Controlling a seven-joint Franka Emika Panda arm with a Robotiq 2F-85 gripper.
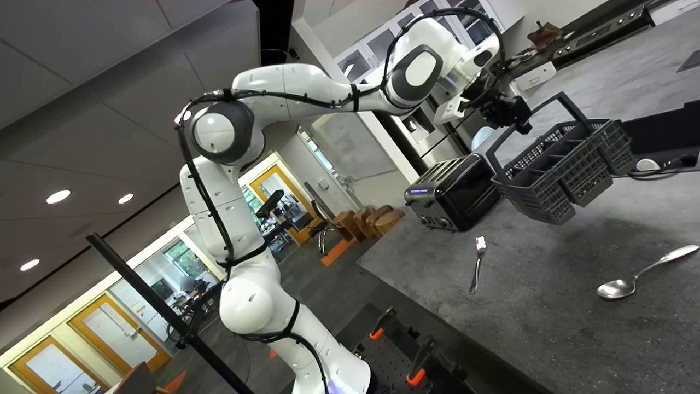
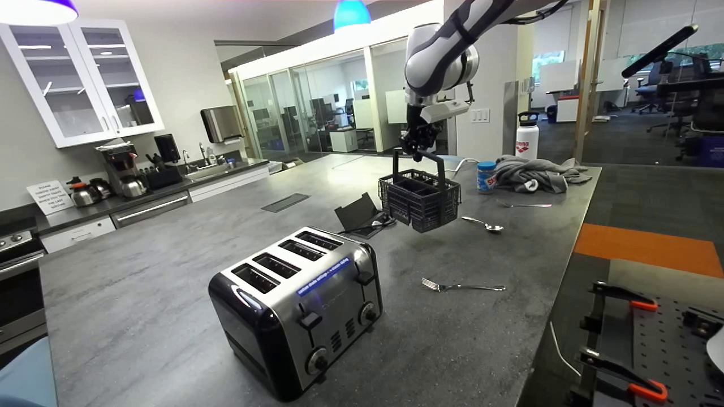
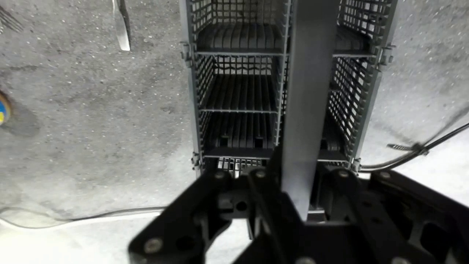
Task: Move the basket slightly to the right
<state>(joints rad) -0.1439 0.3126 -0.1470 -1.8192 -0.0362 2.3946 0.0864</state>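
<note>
Dangling in midair, the basket (image 2: pixel 435 204) hangs by its handle (image 3: pixel 309 91), pinched between the fingers of the gripper (image 2: pixel 418 152), over the grey countertop (image 2: pixel 452 350). On that surface lie a spoon (image 2: pixel 492 228) and a fork (image 2: pixel 466 287), apart, with a four-slot toaster (image 2: pixel 300 305) near the fork.

There is one basket (image 2: pixel 419 200) with one handle (image 3: pixel 309 95), one arm (image 1: pixel 216 205) ending in one gripper (image 2: pixel 418 152), and one toaster (image 2: pixel 334 308) with four slots (image 2: pixel 277 265), two levers (image 2: pixel 365 277) and two knobs (image 2: pixel 318 359). I make it two forks (image 2: pixel 472 288) and one spoon (image 2: pixel 492 228), three in all (the wrist view catches parts of just two of these). Beyond them I count one blue jar (image 2: pixel 486 175), one grey cloth (image 2: pixel 537 176), one white bottle (image 2: pixel 526 138) and, in both exterior views, two orange-tipped clamps (image 2: pixel 615 292), plus two hanging lamps (image 2: pixel 352 16) and one coffee maker (image 2: pixel 120 159) in an exterior view.
</note>
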